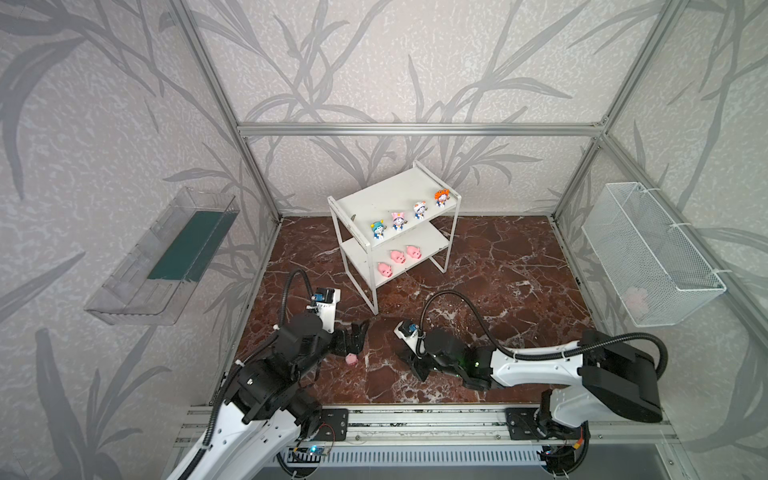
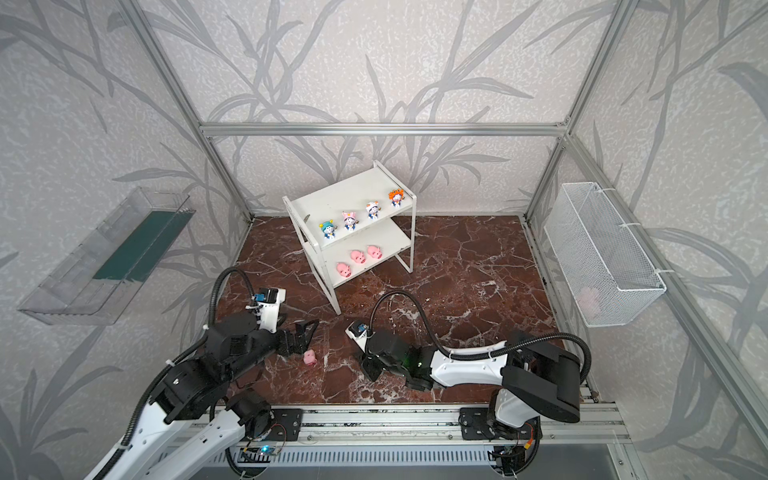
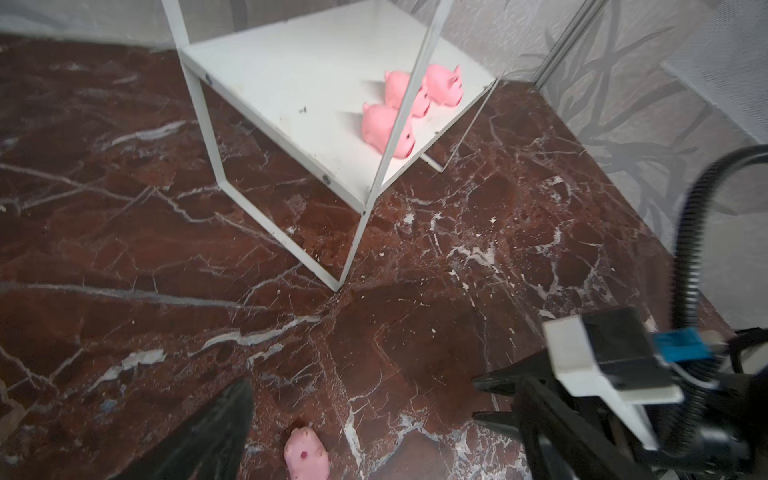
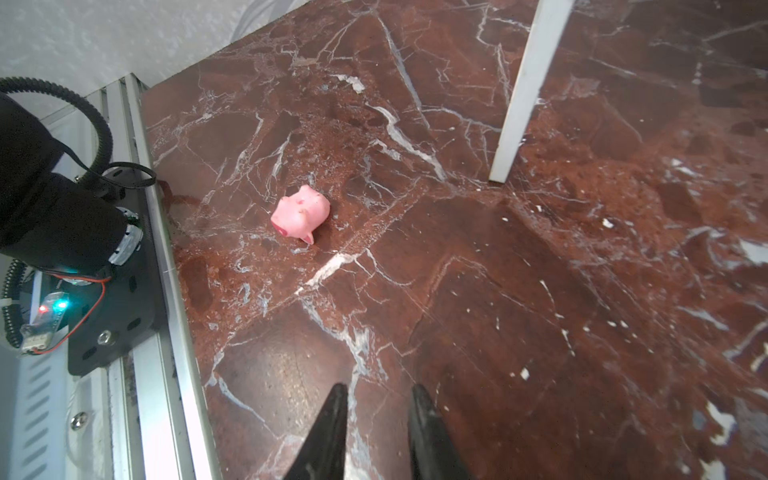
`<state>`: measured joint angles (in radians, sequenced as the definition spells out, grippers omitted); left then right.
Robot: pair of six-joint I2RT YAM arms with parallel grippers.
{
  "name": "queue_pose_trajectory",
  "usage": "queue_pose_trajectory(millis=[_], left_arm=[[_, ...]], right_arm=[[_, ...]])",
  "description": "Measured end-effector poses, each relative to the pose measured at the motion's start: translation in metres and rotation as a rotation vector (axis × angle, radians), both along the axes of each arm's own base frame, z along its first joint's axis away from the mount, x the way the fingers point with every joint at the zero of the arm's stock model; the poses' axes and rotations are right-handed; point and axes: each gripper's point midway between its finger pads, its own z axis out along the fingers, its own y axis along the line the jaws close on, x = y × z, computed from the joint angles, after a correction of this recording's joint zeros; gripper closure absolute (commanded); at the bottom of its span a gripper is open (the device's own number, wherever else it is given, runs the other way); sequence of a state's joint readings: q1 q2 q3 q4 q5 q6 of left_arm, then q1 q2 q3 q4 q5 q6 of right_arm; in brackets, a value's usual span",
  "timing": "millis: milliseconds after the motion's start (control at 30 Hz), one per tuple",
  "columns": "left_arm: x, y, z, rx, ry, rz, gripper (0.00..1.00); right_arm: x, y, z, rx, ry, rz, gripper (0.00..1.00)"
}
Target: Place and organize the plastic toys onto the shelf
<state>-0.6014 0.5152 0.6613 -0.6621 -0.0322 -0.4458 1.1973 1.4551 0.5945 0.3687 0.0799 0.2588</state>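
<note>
White boards of the shelf (image 1: 386,195) are mostly stocked. Upper board: four figurines (image 1: 397,220) in a row near the front edge, hats teal, pink, white and orange, all upright. Lower board: three pigs (image 1: 397,256) side by side. One loose pig (image 1: 352,359) lies on the red-brown marble floor (image 1: 498,270), off the shelf. The right wrist view (image 4: 300,216) suggests it is tipped over rather than on its feet. Judgement: task nearly done, with one toy left to fetch and free room on the lower board beside the three. Left pincer (image 1: 356,337) is spread wide, holds nothing, and hangs well above the floor. The loose pig lies well below its fingers. It is apart from the fingers. Right pincer (image 4: 378,399) has its jaws parted only a little, with nothing between them. The pig lies out ahead of its tips, well apart, over toward the left pincer. The shelf stands beyond both pincers, farther off than the pig. Likely next step: left pincer settles around the pig and closes.
</note>
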Motion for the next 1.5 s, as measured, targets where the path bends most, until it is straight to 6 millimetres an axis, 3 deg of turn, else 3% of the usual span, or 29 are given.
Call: queue_pose_trajectory(millis=[167,233,333,400,667,1000,1167,1267,1367,1433,1500], left_arm=[[-0.002,0.008,-0.072,0.011,0.208,0.129,0.01],[-0.008,0.013,-0.095,0.007,0.281,0.187,0.01],[-0.014,0.019,-0.111,-0.019,0.342,0.258,0.01],[-0.018,0.021,-0.120,-0.038,0.372,0.291,0.01],[-0.033,0.018,-0.159,-0.107,0.477,0.325,0.01],[-0.024,-0.007,-0.165,-0.146,0.521,0.275,0.01],[-0.018,-0.041,-0.157,-0.147,0.563,0.183,0.01],[-0.015,-0.086,-0.124,-0.138,0.518,0.043,0.01],[-0.010,-0.139,-0.074,-0.204,0.408,-0.106,0.01],[-0.006,-0.152,-0.058,-0.242,0.361,-0.136,0.01],[-0.004,-0.151,-0.060,-0.240,0.347,-0.129,0.01]], right_arm=[[0.006,-0.019,0.018,-0.005,-0.047,-0.059,0.60],[0.009,-0.028,0.023,-0.017,-0.063,-0.090,0.48],[0.013,-0.042,0.027,-0.046,-0.080,-0.135,0.25],[0.015,-0.051,0.030,-0.063,-0.093,-0.162,0.18],[0.021,-0.088,0.032,-0.095,-0.134,-0.254,0.11],[0.029,-0.116,0.035,-0.084,-0.156,-0.330,0.09],[0.031,-0.122,0.046,-0.054,-0.169,-0.354,0.09],[0.036,-0.133,0.048,-0.059,-0.168,-0.404,0.08],[0.044,-0.148,0.042,-0.084,-0.148,-0.471,0.08],[0.048,-0.157,0.039,-0.099,-0.135,-0.505,0.08],[0.049,-0.165,0.037,-0.108,-0.128,-0.533,0.08]])
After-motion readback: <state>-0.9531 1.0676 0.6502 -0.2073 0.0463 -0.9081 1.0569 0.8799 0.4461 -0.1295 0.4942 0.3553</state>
